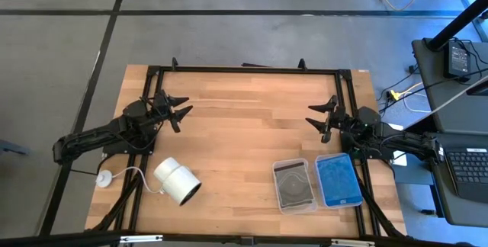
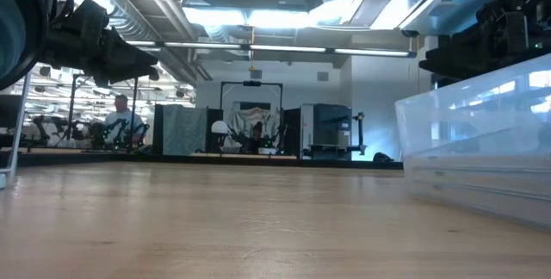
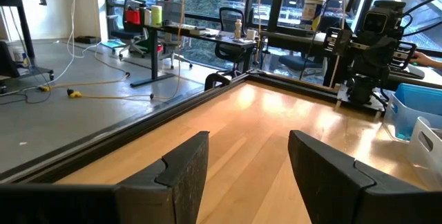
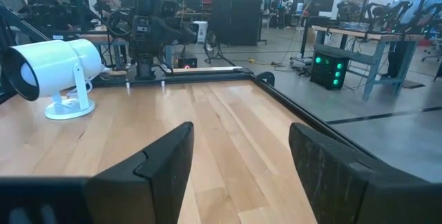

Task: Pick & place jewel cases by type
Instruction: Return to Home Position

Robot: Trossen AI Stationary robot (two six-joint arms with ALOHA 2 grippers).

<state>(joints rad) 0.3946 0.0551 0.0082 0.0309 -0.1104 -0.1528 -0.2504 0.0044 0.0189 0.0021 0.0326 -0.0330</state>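
Both pairs of fingers (image 3: 183, 175) are spread wide with nothing between them. The left gripper (image 1: 181, 110) hangs by the left edge of the bench (image 1: 244, 140) and the right gripper (image 1: 319, 117) by its right edge, each clear of the work, which suits a parked pose. The jewel cases lie sorted in two clear trays (image 1: 276, 194), side by side near a right-hand corner. The dark cases (image 1: 294, 184) are in the left tray and the blue cases (image 1: 338, 178) in the right, though their count is hard to read from above.

White cylinder (image 1: 178, 181), clear trays (image 1: 295, 161), wooden table (image 1: 244, 125)
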